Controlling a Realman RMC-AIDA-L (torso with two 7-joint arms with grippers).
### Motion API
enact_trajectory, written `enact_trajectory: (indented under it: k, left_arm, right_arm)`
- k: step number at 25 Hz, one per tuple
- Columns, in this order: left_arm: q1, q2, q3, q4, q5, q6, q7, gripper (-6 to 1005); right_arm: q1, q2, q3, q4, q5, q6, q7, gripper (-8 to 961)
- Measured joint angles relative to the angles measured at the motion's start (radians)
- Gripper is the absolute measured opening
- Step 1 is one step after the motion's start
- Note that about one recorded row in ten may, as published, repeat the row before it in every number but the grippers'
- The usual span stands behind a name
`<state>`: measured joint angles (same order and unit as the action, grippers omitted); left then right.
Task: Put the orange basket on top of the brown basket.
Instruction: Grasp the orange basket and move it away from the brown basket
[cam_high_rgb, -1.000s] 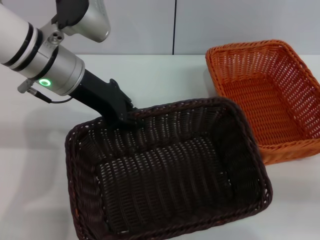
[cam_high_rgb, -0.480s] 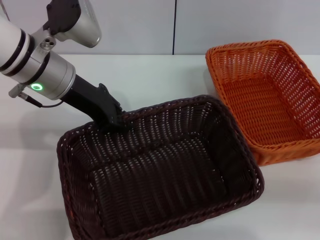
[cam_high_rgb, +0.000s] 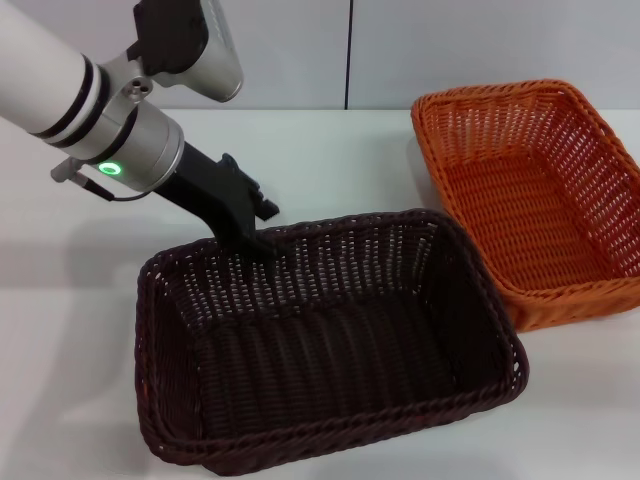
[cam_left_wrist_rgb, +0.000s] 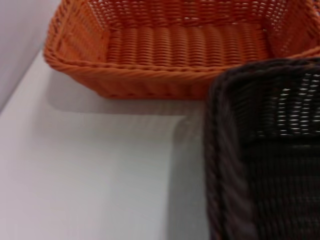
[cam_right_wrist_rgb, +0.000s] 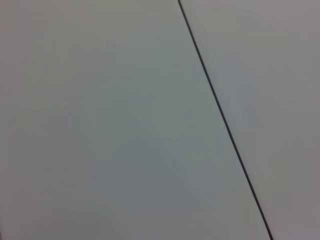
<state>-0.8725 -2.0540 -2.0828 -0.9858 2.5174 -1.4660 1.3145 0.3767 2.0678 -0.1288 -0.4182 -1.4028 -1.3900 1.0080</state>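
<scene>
The brown basket (cam_high_rgb: 482, 300) lies flat on the white table at the front centre. My left gripper (cam_high_rgb: 256, 232) reaches down from the upper left, and its jaws close over the left part of the basket's far rim. The orange basket (cam_high_rgb: 530, 190) stands empty on the table to the right, its near left corner close beside the brown basket's far right corner. The left wrist view shows the orange basket (cam_left_wrist_rgb: 185, 50) beyond the brown basket's rim (cam_left_wrist_rgb: 220, 150). My right gripper is out of view.
The white table (cam_high_rgb: 330, 160) runs back to a pale wall with a dark vertical seam (cam_high_rgb: 349, 55). The right wrist view shows only a pale panel with a dark seam (cam_right_wrist_rgb: 225, 125).
The brown basket, held by my left gripper, has been tilted up, shifted left, then brought back right. It now sits level and lower on the table. The orange basket has not moved.
</scene>
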Motion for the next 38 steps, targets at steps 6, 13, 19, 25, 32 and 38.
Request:
enact_trajectory:
  k: [6, 13, 19, 25, 32, 38]
  left_arm:
    - [0.009, -0.004, 0.01, -0.016, 0.005, 0.061, -0.026, 510]
    - [0.094, -0.008, -0.004, -0.158, -0.128, 0.088, -0.032, 776]
    - [0.233, -0.007, -0.095, -0.191, -0.524, 0.222, 0.113, 843]
    - [0.319, -0.006, -0.104, -0.131, -0.801, 0.28, 0.244, 840]
    - [0.346, -0.009, -0.088, -0.083, -0.892, 0.287, 0.302, 840]
    - [0.328, -0.008, -0.083, -0.015, -0.906, 0.293, 0.344, 840]
  right_arm:
    - [-0.006, 0.0, 0.0, 0.006, 0.006, 0.002, 0.0, 715]
    - [0.002, -0.004, -0.002, 0.006, 0.007, 0.008, 0.006, 716]
    - [0.022, -0.052, -0.081, -0.035, -0.015, 0.006, 0.236, 716]
    - [0.031, -0.106, -0.211, -0.234, -0.173, -0.001, 0.633, 716]
    - [0.044, -0.128, -0.273, -0.588, -0.427, -0.172, 1.248, 716]
    - [-0.049, 0.003, -0.259, -0.641, -0.15, -0.227, 1.422, 715]
